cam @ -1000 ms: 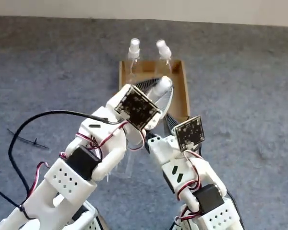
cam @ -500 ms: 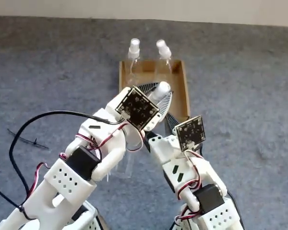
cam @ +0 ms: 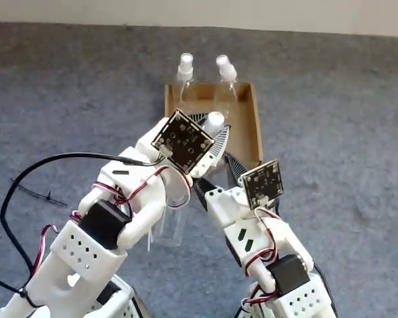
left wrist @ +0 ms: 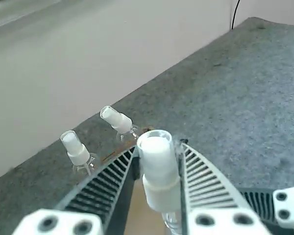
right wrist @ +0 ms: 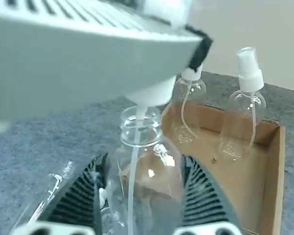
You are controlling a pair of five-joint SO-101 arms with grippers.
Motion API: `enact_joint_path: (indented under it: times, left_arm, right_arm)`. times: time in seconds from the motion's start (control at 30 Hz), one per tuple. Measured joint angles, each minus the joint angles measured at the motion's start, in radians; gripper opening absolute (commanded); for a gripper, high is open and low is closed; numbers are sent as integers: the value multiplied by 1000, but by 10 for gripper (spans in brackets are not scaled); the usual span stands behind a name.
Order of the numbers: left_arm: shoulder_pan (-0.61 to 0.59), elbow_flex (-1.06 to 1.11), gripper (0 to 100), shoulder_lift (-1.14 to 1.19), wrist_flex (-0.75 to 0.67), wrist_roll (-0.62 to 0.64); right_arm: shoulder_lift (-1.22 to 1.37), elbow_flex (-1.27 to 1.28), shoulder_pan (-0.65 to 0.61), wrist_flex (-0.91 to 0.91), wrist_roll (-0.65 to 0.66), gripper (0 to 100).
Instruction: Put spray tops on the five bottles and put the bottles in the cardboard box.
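Note:
My left gripper [left wrist: 157, 152] is shut on a white spray top [left wrist: 156, 164], held over the near end of the cardboard box [cam: 253, 126]. The top's thin tube runs down into the neck of a clear bottle [right wrist: 139, 183]. My right gripper [right wrist: 139, 171] is shut on that bottle, just below the left gripper [right wrist: 88, 49]. The top's collar sits a little above the bottle's rim. Two bottles with spray tops [cam: 185, 74] [cam: 226, 74] stand upright at the far end of the box [right wrist: 272, 161].
Another clear bottle [cam: 170, 227] without a top lies on its side on the grey carpet under the left arm, near the box's front corner. A black cable tie [cam: 38, 194] lies on the carpet to the left. Open carpet lies right of the box.
The left gripper with the spray top has shifted slightly left. The right arm has stayed still.

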Motion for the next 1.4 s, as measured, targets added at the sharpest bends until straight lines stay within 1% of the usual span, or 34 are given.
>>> enact_joint_path:
  times: [0.1,0.43,0.53,0.67,0.8,0.87,1.0,1.27,1.33,1.4]
  left_arm:
    - [-8,0,159,0,0,0]
    - [-48,-61,160,-9,37,-8]
    - [-74,-89,160,-58,37,-9]
    - [-72,-121,160,-127,37,-9]
    - [-141,-127,160,-104,37,-9]
    - [-153,-127,160,-64,37,-9]
    - [-150,-127,160,6,37,-9]
    - [-150,-127,160,17,54,-9]
    - [-132,-127,160,17,83,-29]
    - [-98,-127,160,17,123,-81]
  right_arm:
    - [0,0,0,0,0,3]
    - [0,0,3,0,-2,3]
    - [0,0,3,0,-2,3]
    - [0,0,3,0,-2,3]
    - [0,0,3,0,-2,3]
    - [0,0,3,0,-2,3]
    - [0,0,3,0,-2,3]
    - [0,0,3,0,-2,3]
    - [0,0,3,0,-2,3]
    - [0,0,3,0,-2,3]
